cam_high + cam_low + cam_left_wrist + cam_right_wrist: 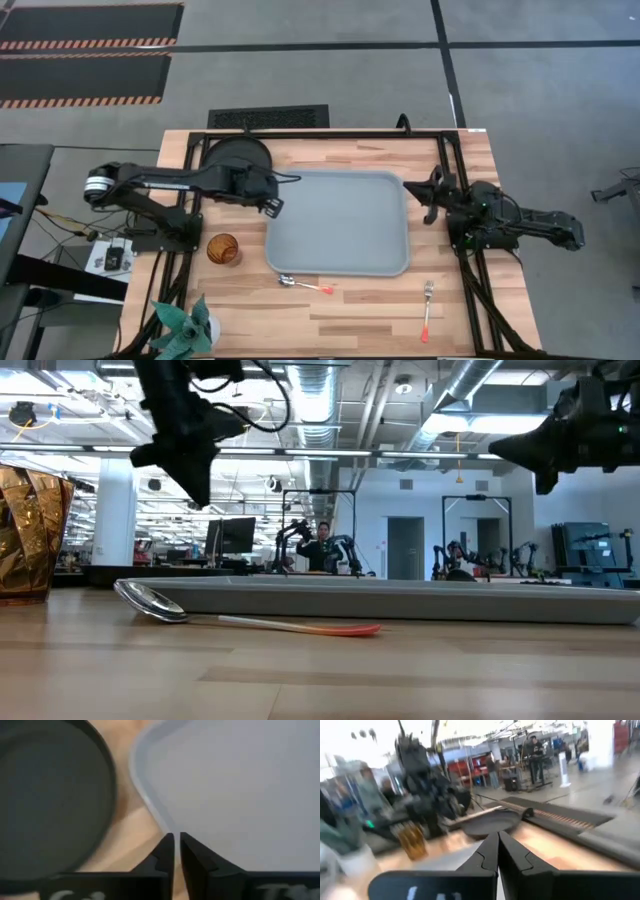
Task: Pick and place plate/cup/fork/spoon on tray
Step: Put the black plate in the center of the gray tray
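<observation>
the tray (340,235) lies bare mid-table, with the plate (237,160) off its far left corner, the cup (223,249) to its left, the spoon (303,285) just in front and the fork (427,310) near the right front. the left gripper (273,207) hovers at the tray's left edge, fingers (166,851) pressed together and holding nothing. the right gripper (432,192) waits by the tray's right edge, also clenched and empty.

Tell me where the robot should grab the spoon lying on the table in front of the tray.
Grip the spoon across its red-orange handle, mid-length, coming straight down from above. It lies flat on the wood, just clear of the tray, so only a top-down pincer approach fits.
</observation>
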